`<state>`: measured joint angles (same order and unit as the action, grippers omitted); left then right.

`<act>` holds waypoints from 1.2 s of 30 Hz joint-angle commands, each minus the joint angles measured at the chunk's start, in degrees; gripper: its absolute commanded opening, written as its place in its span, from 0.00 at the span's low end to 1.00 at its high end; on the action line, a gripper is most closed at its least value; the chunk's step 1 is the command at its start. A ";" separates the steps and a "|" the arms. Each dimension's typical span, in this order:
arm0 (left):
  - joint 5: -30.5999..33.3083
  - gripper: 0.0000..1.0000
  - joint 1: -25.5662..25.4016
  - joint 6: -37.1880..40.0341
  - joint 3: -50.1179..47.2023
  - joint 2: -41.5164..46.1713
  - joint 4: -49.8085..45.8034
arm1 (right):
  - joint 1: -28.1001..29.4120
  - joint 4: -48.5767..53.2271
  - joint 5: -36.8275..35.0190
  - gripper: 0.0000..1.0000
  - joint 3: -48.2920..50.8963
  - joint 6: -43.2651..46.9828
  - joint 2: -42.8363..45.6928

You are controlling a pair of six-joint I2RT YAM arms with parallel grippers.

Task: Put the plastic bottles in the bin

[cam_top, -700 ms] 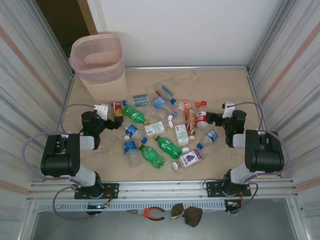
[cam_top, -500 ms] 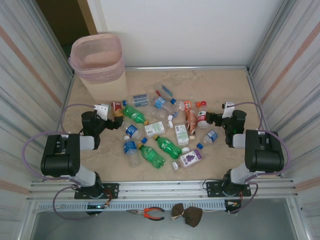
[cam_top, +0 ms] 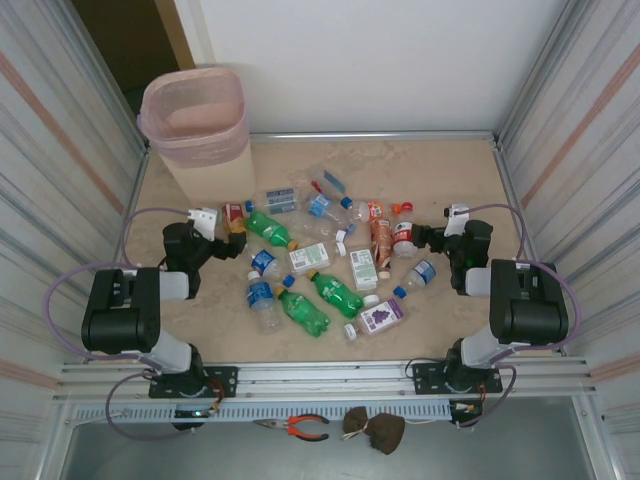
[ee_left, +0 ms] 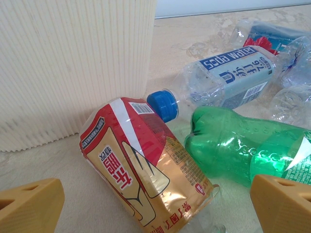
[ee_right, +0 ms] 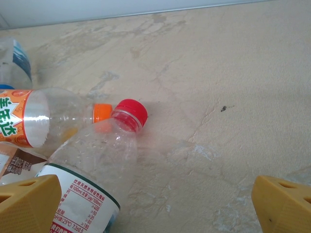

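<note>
The top camera is looking steeply down from above and behind the arm bases. From well back it is taking in the whole surface (cam_top: pixel 440 180), with the bin (cam_top: pixel 195 115) in the frame's upper left. The left wrist camera is sitting low and close, facing the bin's side and a red-and-gold bottle (ee_left: pixel 141 174), with the left tool (ee_left: pixel 155 204) reaching into the bottom corners. The right wrist camera is looking low across the surface at a red-capped bottle (ee_right: pixel 92 165), above the right tool (ee_right: pixel 156 204). Both bottles are also showing mid-frame in the top view.
</note>
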<state>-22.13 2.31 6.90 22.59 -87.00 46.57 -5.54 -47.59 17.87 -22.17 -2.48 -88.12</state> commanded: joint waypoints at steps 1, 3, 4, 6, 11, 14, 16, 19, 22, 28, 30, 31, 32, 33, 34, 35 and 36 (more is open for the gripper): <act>-1.24 0.99 0.32 1.29 -0.55 0.70 1.33 | -0.09 -1.24 0.57 0.99 0.56 1.05 0.05; -1.20 0.99 0.26 1.34 -0.62 0.69 1.33 | -0.08 -1.19 0.59 0.99 0.53 1.03 0.05; -1.24 0.99 0.26 1.36 -0.61 0.68 1.32 | -0.14 -1.19 0.57 0.99 0.55 1.01 0.05; -1.12 0.99 0.25 1.32 -0.55 0.68 1.33 | -0.08 -1.20 0.58 0.99 0.47 0.99 0.03; -1.16 0.99 0.25 1.32 -0.57 0.69 1.33 | -0.17 -1.23 0.62 0.99 0.55 0.97 0.06; -1.16 0.99 0.32 1.26 -0.48 0.61 1.25 | -0.77 -1.15 1.19 0.99 0.40 0.52 -0.02; -1.15 0.99 0.27 1.26 -0.48 0.68 1.25 | -0.77 -1.19 1.27 0.99 0.49 0.53 0.03; -0.77 0.99 0.31 1.17 -0.70 0.75 1.51 | 0.26 -0.74 -1.87 0.99 0.45 0.55 0.52; 0.69 0.99 0.14 1.01 -0.11 2.19 -0.64 | 2.03 4.93 -6.17 0.99 -1.48 1.19 2.95; 4.20 0.99 0.22 -0.96 -0.14 6.57 -4.25 | 3.41 10.78 -8.89 0.99 -1.80 2.34 8.27; 5.73 0.99 0.11 -1.48 1.42 8.53 -9.07 | 4.11 13.07 -10.48 0.99 -1.91 3.13 10.02; 7.02 0.99 0.04 -1.82 2.10 9.27 -11.15 | 4.22 14.05 -11.01 0.99 -1.99 3.27 10.86; 9.13 0.99 -0.18 -2.39 2.89 10.08 -13.61 | 4.47 15.38 -11.55 0.99 -2.20 3.23 11.93; 11.32 0.99 -0.62 -2.77 3.40 10.92 -15.95 | 4.53 17.24 -12.12 0.99 -2.61 2.97 12.95; 12.95 0.99 -1.14 -3.21 3.91 11.51 -17.71 | 4.71 19.12 -12.70 0.99 -3.14 2.59 13.65; 14.48 0.99 -1.55 -3.60 4.48 12.22 -19.74 | 4.73 21.51 -13.18 0.99 -3.94 2.05 14.50; 15.23 0.99 -2.06 -4.04 5.11 12.79 -21.72 | 4.76 23.54 -13.39 0.99 -4.62 1.45 15.37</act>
<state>-12.36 1.34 4.75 25.36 -76.40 32.93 -1.13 -31.09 7.25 -23.92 -0.84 -75.53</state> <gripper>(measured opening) 0.986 0.990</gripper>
